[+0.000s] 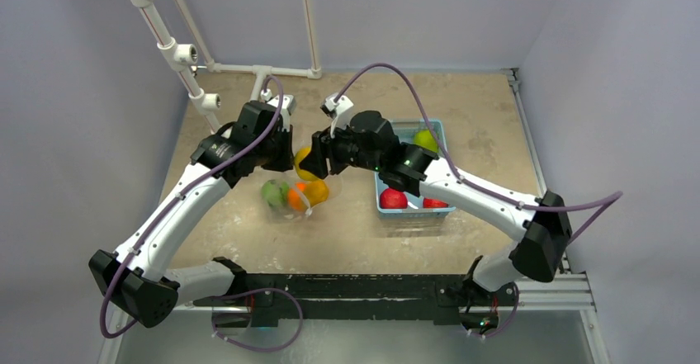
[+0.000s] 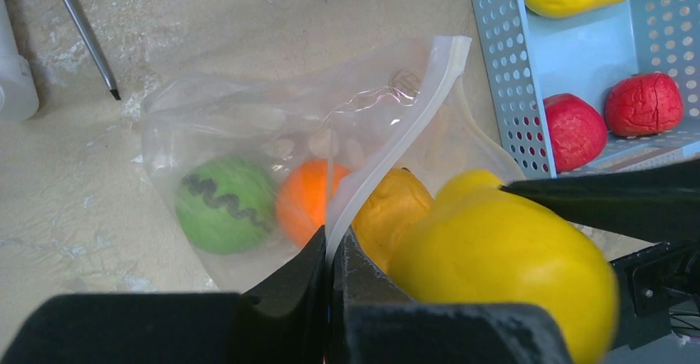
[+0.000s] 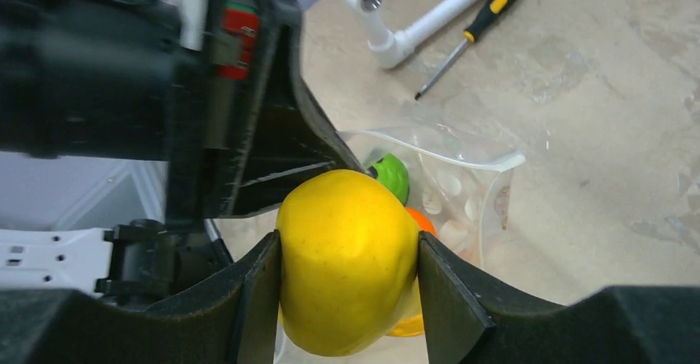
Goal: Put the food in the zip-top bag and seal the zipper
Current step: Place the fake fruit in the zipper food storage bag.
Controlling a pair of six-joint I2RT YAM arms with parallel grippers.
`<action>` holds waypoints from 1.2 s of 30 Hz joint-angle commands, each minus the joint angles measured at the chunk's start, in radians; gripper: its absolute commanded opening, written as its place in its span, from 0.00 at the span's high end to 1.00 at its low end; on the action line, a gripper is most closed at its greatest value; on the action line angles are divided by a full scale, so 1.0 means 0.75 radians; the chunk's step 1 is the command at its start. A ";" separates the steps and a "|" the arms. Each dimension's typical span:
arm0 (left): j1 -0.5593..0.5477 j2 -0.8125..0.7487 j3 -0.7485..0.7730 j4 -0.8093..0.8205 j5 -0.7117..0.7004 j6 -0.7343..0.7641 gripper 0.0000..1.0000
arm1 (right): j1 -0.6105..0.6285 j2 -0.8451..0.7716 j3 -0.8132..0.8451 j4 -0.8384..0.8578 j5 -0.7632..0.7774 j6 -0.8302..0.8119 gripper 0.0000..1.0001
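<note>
Squeezing a shiny yellow toy fruit [image 3: 347,232], the right gripper [image 3: 348,298] is hovering at the clear plastic bag [image 2: 248,125]'s upward-facing mouth; the left gripper [image 2: 330,258] is pinching its whitish zipper [image 2: 413,125].

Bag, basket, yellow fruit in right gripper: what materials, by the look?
The zip-top bag looks like thin clear plastic film, glossy and crinkled. The basket seems rigid light-blue plastic, matte, with perforated walls. The yellow fruit is likely moulded plastic or rubber: smooth, soft sheen.

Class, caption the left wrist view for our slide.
Left end effector pinches the zipper of the zip-top bag; a yellow toy fruit hangs at its mouth, a striped green fruit inside.
</note>
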 commanded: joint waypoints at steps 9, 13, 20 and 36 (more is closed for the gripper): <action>-0.005 -0.025 0.055 0.012 0.030 -0.009 1.00 | 0.006 0.201 0.106 0.009 0.239 0.112 0.97; -0.005 -0.034 0.044 0.016 0.026 -0.010 1.00 | 0.006 0.264 0.137 -0.008 0.269 0.167 0.84; -0.005 -0.026 0.053 0.019 0.027 -0.013 1.00 | 0.006 0.251 0.155 -0.002 0.283 0.211 0.20; -0.005 -0.025 0.045 0.036 0.038 -0.036 1.00 | 0.006 -0.025 0.166 -0.110 0.406 0.247 0.09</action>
